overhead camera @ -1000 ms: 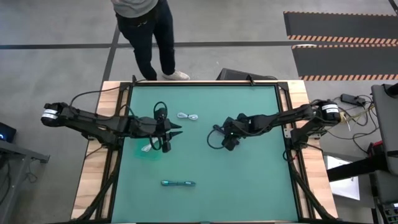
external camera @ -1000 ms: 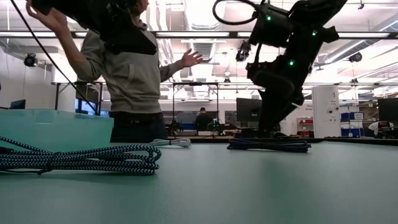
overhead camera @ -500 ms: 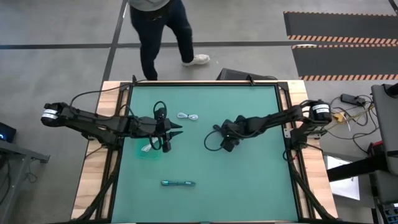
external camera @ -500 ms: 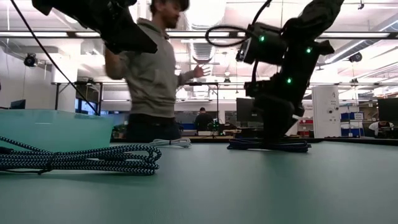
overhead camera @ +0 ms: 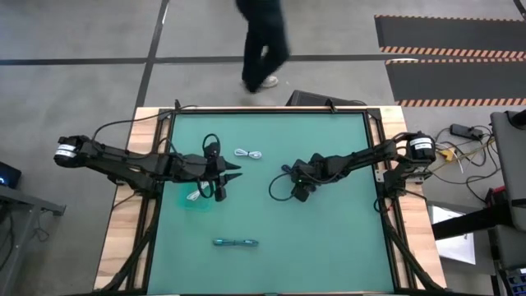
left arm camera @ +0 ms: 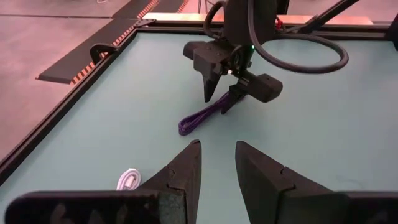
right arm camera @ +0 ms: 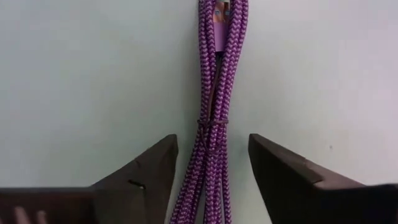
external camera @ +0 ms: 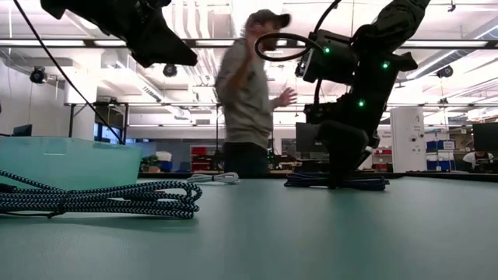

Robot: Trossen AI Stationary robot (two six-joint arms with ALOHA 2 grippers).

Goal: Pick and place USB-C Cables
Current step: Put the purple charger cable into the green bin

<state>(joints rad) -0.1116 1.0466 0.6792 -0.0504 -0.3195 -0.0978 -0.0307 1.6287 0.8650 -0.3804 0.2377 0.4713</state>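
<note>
A purple braided cable bundle [right arm camera: 214, 118], tied at its middle, lies flat on the green mat. My right gripper [right arm camera: 211, 168] is open and points down over it, one finger on each side, not touching. The left wrist view shows the same: the right gripper [left arm camera: 221, 102] low over the purple bundle [left arm camera: 199, 118]. My left gripper [overhead camera: 237, 173] is open and waits in the air above the clear teal tub [overhead camera: 196, 199]. One white bundle [overhead camera: 248, 154] lies in the far part of the table, left of centre. Another white one [overhead camera: 194, 196] lies in the tub. The teal-blue bundle [overhead camera: 236, 242] lies near the near edge.
In the low view the teal-blue bundle [external camera: 101, 198] is closest and the tub [external camera: 70, 159] stands behind it. A person [overhead camera: 263, 41] walks on the floor beyond the table's far edge. Open mat lies to the right of and nearer than my right gripper.
My right gripper has come down toward the purple bundle and edged slightly toward the table's left. The person behind the far edge has walked toward the right. The cables have not moved.
</note>
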